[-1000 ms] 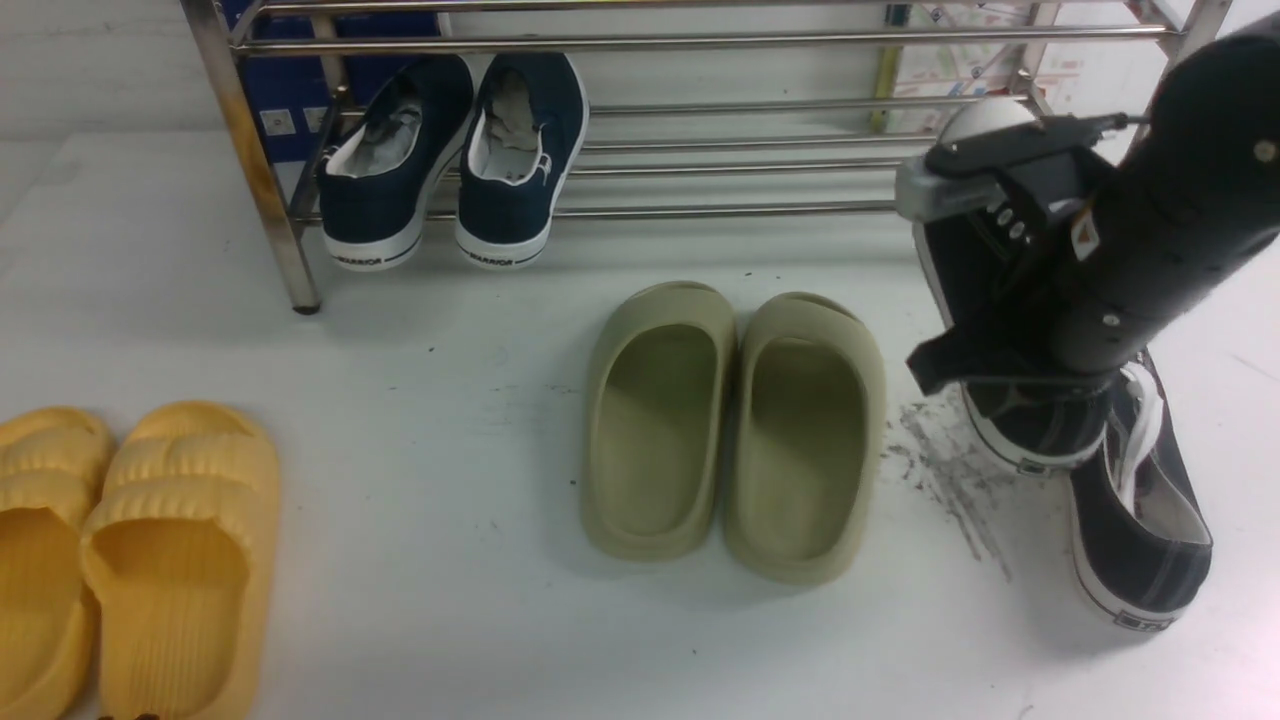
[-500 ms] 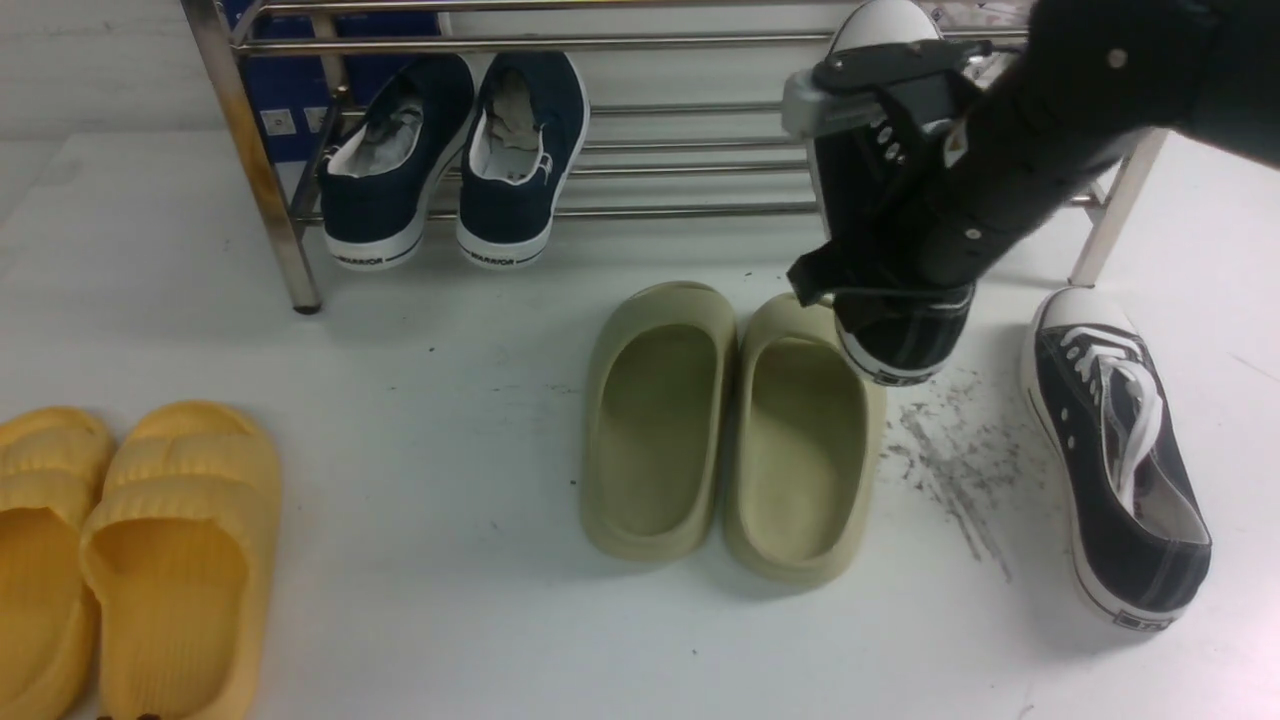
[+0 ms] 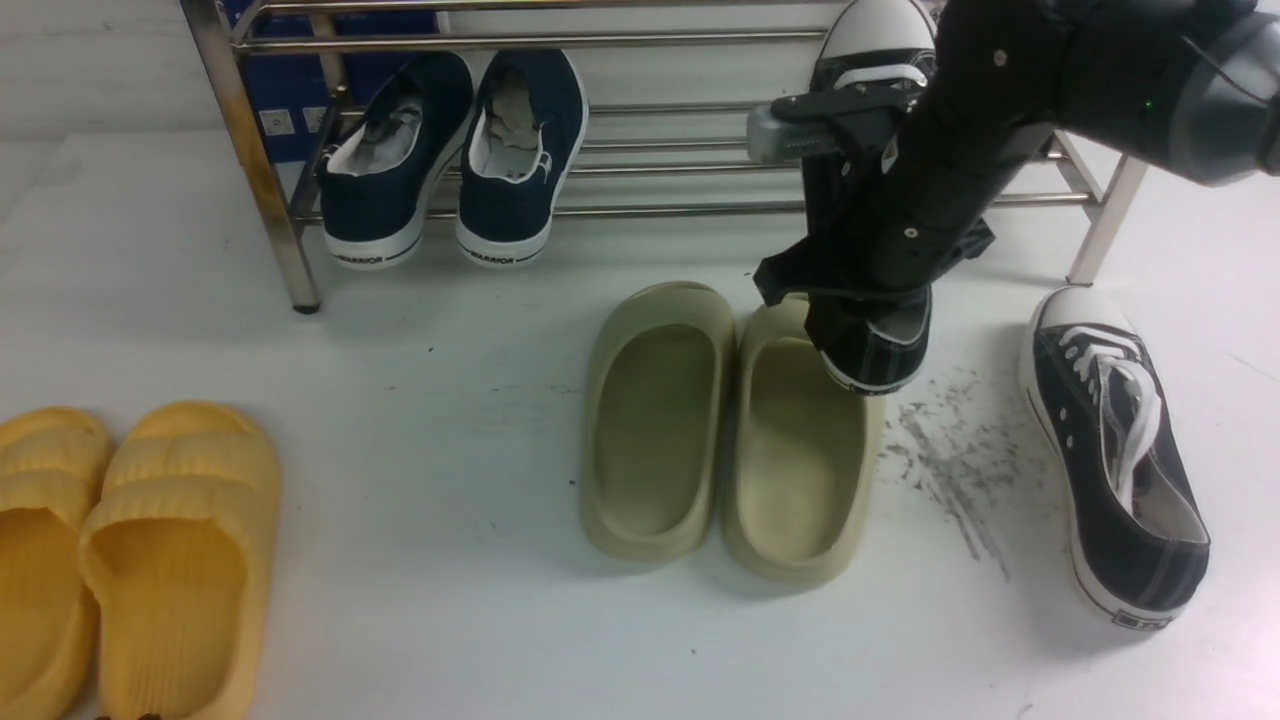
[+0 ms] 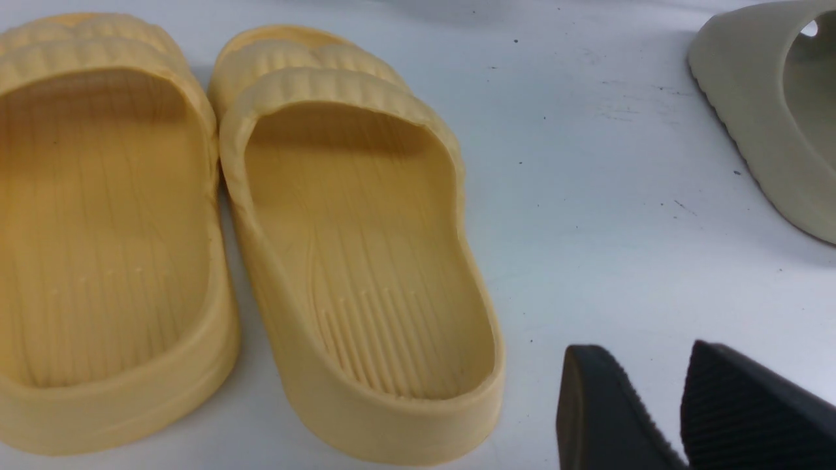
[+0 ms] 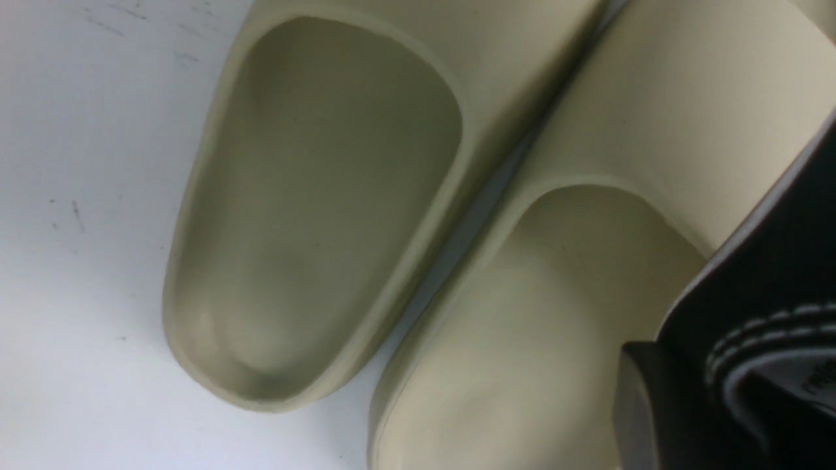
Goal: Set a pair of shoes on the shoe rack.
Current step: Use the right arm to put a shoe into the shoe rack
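Observation:
One black canvas sneaker [image 3: 880, 345] hangs in the air, its white toe cap up at the shoe rack's [image 3: 650, 42] bars and its heel over the right olive slide. My right gripper [image 3: 850, 295] is shut on its collar; in the right wrist view one dark finger [image 5: 653, 405] presses the black canvas [image 5: 771, 287]. The second sneaker of the pair [image 3: 1115, 450] lies on the white table at the right, toe toward the rack. My left gripper [image 4: 643, 365] shows only in the left wrist view, open and holding nothing, low over the table beside the yellow slides.
Navy slip-on sneakers [image 3: 450, 160] lean on the rack's lower left bars. Olive-green slides [image 3: 730, 430] sit mid-table below the held sneaker. Yellow slides [image 3: 130, 550] lie at the near left. A rack leg [image 3: 1105, 225] stands right of my arm, and black scuff marks [image 3: 950, 460] streak the table.
My right arm has carried the sneaker to the left, away from its mate, bringing the toe cap to the rack bars. Its mate now shows in full.

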You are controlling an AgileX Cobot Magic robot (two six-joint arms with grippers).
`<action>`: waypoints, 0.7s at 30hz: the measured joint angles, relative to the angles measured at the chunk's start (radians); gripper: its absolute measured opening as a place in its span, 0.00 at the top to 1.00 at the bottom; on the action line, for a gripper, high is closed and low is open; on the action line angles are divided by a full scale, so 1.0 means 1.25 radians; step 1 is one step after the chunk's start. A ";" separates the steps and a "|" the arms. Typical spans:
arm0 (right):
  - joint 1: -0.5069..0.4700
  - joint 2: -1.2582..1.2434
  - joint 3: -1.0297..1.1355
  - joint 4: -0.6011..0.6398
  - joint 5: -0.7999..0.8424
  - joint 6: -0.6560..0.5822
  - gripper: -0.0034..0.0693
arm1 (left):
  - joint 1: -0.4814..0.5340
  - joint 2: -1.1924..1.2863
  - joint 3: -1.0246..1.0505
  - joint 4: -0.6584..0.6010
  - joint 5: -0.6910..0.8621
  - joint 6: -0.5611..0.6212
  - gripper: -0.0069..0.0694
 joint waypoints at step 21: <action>0.013 -0.255 0.087 0.039 0.119 0.016 0.92 | 0.000 0.000 0.000 0.000 0.000 0.000 0.61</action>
